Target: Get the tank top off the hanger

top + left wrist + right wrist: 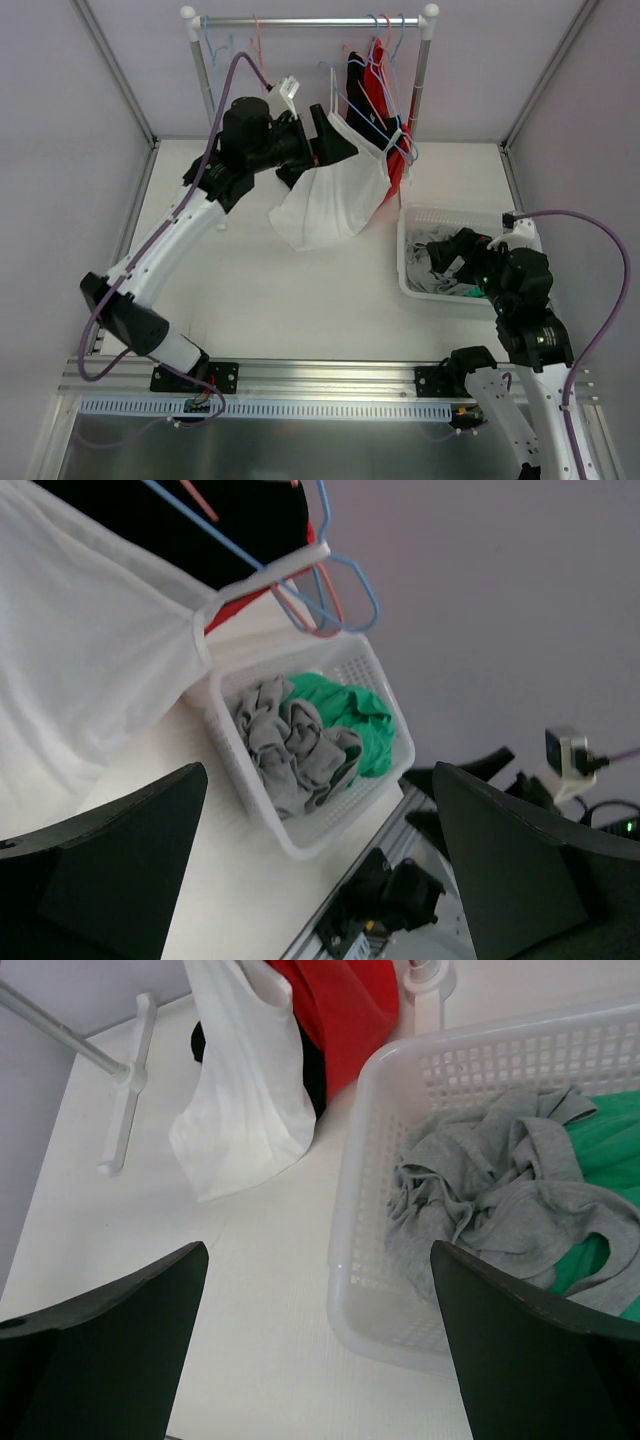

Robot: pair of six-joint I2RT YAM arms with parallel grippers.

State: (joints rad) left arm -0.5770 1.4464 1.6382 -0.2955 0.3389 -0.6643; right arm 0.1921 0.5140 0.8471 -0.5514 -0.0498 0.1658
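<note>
White table [300, 295] — grey walls [530, 60]

A plain white table [300, 300] fills the view, matte and flat, enclosed by pale walls on three sides. On its right side, nearer the front, sits a white plastic basket [404, 250] with perforated walls, resting flat on the surface. At the far edge stands a white clothes rack. One foot [124, 1110], a short bar lying flat on the table, is at the back left. The base of the other post [428, 982] is just behind the basket. A white tank top [325, 205] hangs low over the middle back, and whether its hem touches the table cannot be told. A metal rail [330, 372] runs along the near edge.
</note>
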